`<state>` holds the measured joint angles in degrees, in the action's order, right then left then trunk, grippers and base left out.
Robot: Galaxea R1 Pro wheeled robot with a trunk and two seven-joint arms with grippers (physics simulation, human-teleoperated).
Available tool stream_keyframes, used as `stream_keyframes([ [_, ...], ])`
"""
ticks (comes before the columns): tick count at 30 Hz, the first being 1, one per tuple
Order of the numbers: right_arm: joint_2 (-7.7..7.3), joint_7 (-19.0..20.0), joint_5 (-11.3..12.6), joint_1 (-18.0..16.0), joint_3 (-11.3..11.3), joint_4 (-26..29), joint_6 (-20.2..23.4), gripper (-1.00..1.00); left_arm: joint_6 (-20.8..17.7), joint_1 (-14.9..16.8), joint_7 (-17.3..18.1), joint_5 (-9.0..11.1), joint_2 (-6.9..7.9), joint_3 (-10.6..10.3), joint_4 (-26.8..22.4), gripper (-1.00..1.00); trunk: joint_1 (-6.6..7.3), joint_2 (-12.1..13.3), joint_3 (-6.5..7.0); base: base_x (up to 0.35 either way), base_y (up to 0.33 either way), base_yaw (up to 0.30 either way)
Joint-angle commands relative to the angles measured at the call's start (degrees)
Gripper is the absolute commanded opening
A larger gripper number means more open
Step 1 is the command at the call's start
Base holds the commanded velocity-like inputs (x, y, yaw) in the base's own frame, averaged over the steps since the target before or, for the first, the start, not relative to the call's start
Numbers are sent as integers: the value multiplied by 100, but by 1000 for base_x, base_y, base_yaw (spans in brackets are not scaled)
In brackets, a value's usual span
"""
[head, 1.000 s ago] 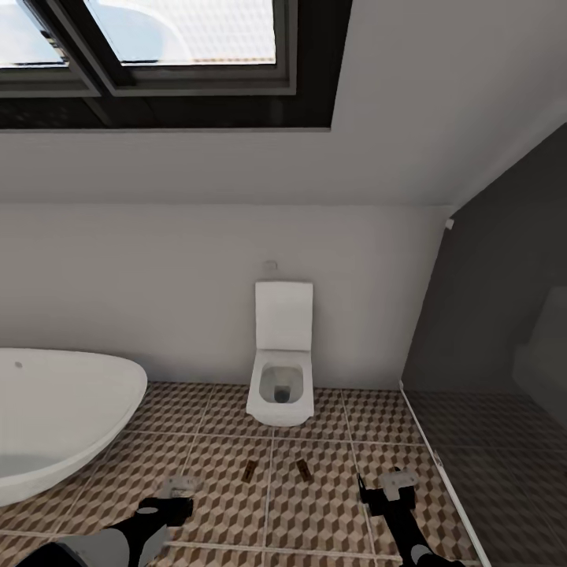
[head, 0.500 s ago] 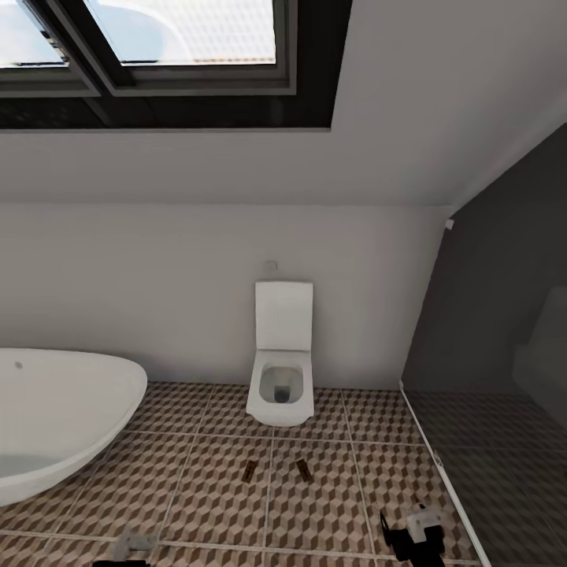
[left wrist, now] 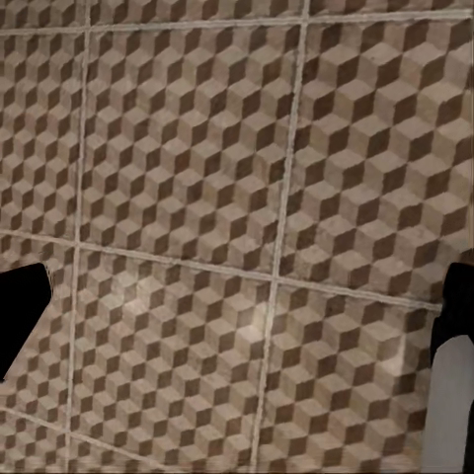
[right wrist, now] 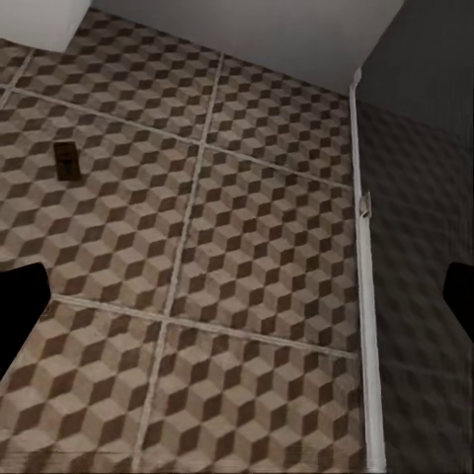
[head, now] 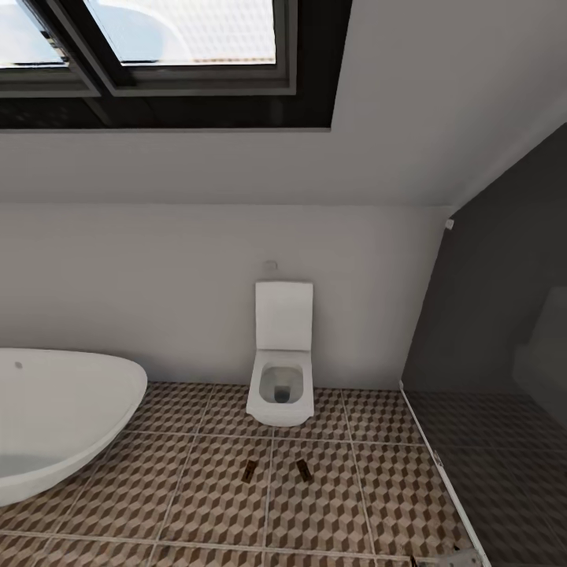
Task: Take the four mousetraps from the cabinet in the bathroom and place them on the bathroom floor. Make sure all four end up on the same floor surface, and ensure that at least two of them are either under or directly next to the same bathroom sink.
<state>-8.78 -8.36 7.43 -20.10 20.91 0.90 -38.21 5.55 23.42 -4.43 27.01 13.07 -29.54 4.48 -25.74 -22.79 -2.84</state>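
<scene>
Two small brown mousetraps point(head: 248, 470) point(head: 302, 469) lie side by side on the cube-patterned bathroom floor point(head: 213, 504), just in front of the toilet. In the right wrist view one mousetrap point(right wrist: 67, 160) lies flat on the tiles, well ahead of my right gripper point(right wrist: 237, 306), which is open and empty. A pale bit of that gripper point(head: 463, 557) pokes in at the head view's bottom edge. My left gripper point(left wrist: 237, 336) hangs open over bare floor tiles point(left wrist: 247, 197) with nothing between its fingers. The cabinet and the sink are out of view.
A white toilet point(head: 281, 370) stands against the back wall, and an oval white bathtub point(head: 55, 417) sits at the left. A dark glass partition point(head: 488, 331) with a white floor rail point(right wrist: 365, 296) closes off the right side. A skylight point(head: 157, 47) is overhead.
Both arms have dropped down and back out of the head view; the left has left the picture and the right shows at the bottom edge. The mousetraps have not moved.
</scene>
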Motion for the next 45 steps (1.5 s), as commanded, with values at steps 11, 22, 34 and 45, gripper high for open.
stream_keyframes([
  [11, -206, 552, 56, 397, 62, 0, -38, 100, 33, -101, 1566, 41, 3, -52, 17, 100, -4, -12, -12, 0, 0, 0],
  [22, -289, 1388, 637, 509, 66, -2, -19, 100, 33, -191, 1971, 41, 0, -52, 17, 100, -4, -12, -12, 0, 0, 0],
  [34, -54, 1525, 916, 1001, 68, -2, -9, 100, 33, -578, 1976, 41, -114, -52, 17, 100, -4, -12, -12, 0, 0, 0],
  [45, 248, 1504, 935, 1503, 67, -2, -3, 100, 26, -1093, 1871, 41, -138, -52, 17, 100, -4, -12, -12, 0, 0, 0],
])
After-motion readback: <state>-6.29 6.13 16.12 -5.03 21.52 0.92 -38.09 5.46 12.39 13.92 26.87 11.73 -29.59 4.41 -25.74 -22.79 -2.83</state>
